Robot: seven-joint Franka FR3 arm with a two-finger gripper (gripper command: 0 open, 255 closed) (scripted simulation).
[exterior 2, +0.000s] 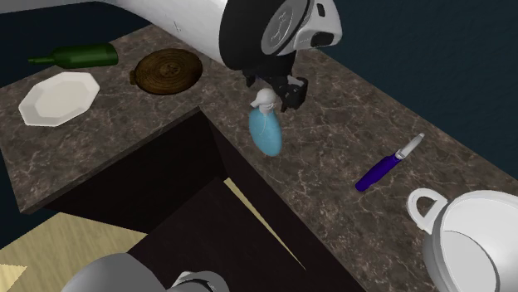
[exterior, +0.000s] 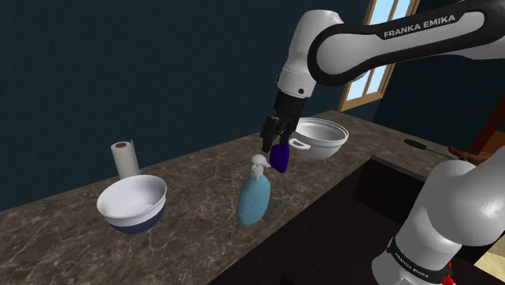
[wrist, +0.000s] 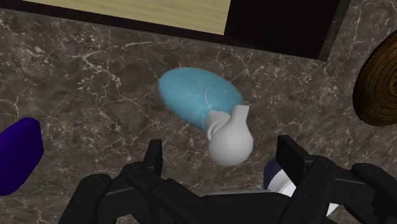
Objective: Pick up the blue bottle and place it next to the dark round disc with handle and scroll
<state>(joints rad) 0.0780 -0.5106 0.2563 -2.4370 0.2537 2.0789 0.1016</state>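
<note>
Black gripper point(wrist: 221, 156), fingers spread wide and holding nothing, hovers low over a dark marbled counter point(wrist: 83, 76). Well apart sits the brown round disc point(exterior 2: 168, 70). Under the gripper the blue bottle point(wrist: 194, 95) stands upright, likely light, smooth and slippery. Its white pump cap point(wrist: 230, 143) sits untouched between the fingers; the narrow neck looks the surest hold.

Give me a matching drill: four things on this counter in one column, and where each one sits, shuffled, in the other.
Things:
1. blue bottle
2. green bottle
3. paper roll
4. purple bottle

Places:
A. lying beside the plate
B. upright behind the bowl
C. standing near the pot
D. standing under the open claw

Pairs: 1-D, 2-A, 3-B, 4-C
</note>
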